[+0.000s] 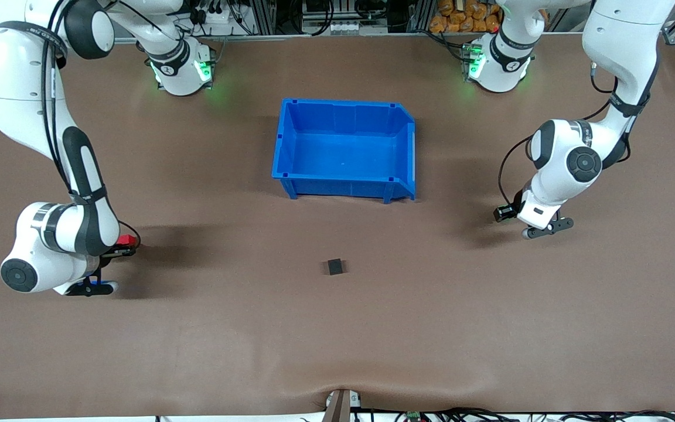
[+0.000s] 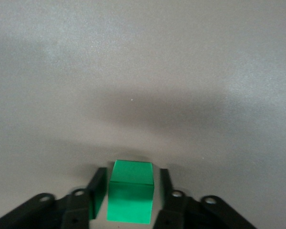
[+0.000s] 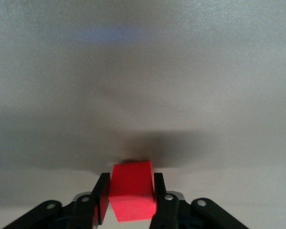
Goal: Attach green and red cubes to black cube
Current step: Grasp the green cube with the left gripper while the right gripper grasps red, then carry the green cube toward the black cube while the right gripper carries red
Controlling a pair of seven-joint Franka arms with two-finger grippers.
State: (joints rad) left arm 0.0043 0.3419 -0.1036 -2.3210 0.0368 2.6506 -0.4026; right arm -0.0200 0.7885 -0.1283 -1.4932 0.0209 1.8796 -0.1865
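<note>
The black cube (image 1: pixel 334 266) sits alone on the brown table, nearer to the front camera than the blue bin. My right gripper (image 1: pixel 122 248) (image 3: pixel 129 199) is at the right arm's end of the table, shut on the red cube (image 1: pixel 128 240) (image 3: pixel 132 191), which sits tilted between the fingers. My left gripper (image 1: pixel 505 212) (image 2: pixel 131 191) is low at the left arm's end of the table. Its fingers stand on either side of the green cube (image 2: pixel 130 196), with a gap showing on one side. The green cube is hidden in the front view.
An empty blue bin (image 1: pixel 337 186) stands mid-table, farther from the front camera than the black cube. The two arm bases stand at the table's farthest edge.
</note>
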